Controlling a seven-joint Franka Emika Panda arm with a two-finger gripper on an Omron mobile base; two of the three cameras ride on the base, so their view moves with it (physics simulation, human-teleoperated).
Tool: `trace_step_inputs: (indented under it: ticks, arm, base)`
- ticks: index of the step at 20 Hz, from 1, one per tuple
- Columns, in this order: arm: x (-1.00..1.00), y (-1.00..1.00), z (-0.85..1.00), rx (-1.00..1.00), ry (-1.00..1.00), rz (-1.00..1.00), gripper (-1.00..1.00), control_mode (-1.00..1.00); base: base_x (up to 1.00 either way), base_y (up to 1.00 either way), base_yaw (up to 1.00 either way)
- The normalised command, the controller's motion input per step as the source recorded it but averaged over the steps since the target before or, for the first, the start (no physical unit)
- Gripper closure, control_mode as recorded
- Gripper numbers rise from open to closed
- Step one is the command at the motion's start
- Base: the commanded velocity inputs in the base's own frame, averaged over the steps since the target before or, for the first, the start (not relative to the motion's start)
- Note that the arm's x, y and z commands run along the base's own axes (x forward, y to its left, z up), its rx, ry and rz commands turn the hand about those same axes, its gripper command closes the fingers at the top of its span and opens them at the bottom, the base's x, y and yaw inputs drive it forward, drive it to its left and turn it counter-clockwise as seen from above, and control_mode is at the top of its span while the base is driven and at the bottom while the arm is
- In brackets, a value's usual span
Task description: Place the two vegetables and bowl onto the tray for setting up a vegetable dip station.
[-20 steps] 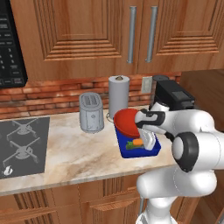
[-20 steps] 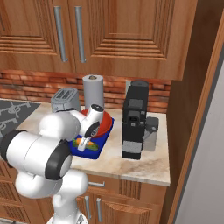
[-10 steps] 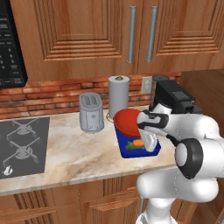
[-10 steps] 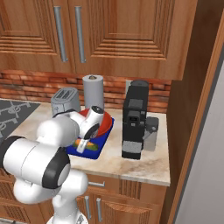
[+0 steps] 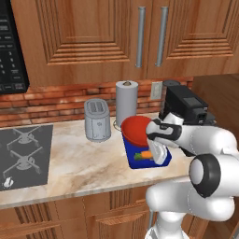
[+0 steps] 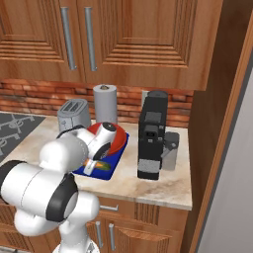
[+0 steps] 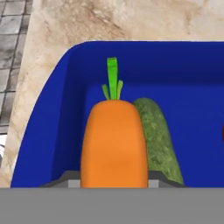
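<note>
In the hand view the orange carrot (image 7: 113, 140) with its green top sits between my gripper's (image 7: 113, 180) two fingertips, which are shut on it low inside the blue tray (image 7: 52, 118). The dark green cucumber (image 7: 158, 140) lies in the tray, touching the carrot's right side. From the left base view the gripper (image 5: 157, 153) reaches down into the tray (image 5: 134, 162) with the carrot (image 5: 146, 154) at its tip. The red bowl (image 5: 135, 130) rests at the tray's far end, tilted. The right base view shows the bowl (image 6: 116, 138), tray (image 6: 117, 152), carrot (image 6: 99, 164) and gripper (image 6: 93, 166).
A silver toaster (image 5: 97, 120) and a paper towel roll (image 5: 126, 102) stand behind the tray by the brick wall. A black coffee machine (image 6: 151, 136) is just right of the tray. The grey stovetop (image 5: 23, 156) lies at the far left. Wooden cabinets hang above.
The arm's elbow has shifted nearer the cameras. The hand has stayed low in the tray with the carrot between its fingers.
</note>
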Motion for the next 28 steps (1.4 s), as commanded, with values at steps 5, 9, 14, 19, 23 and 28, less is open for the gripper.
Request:
trace_step_inputs:
  ticks: [5,9,14,19,23,28]
  arm:
    - [0.08,0.06,-0.19,0.02,0.12,0.0,1.0,-1.0]
    - [0.09,0.03,-0.21,0.03,0.1,0.0,1.0,-1.0]
    - [0.03,0.03,-0.19,0.05,0.02,0.0,1.0,-1.0]
    - [-0.01,0.05,-0.15,0.07,0.0,0.0,1.0,-1.0]
    - [-0.01,0.08,-0.15,0.07,0.0,0.0,1.0,-1.0]
    - [-0.06,0.11,-0.15,0.06,0.0,0.0,-1.0,-1.0]
  base:
    - [0.0,0.0,0.0]
    - [0.0,0.0,0.0]
    - [0.0,0.0,0.0]
    - [0.0,0.0,0.0]
    - [0.0,0.0,0.0]
    - [0.0,0.0,0.0]
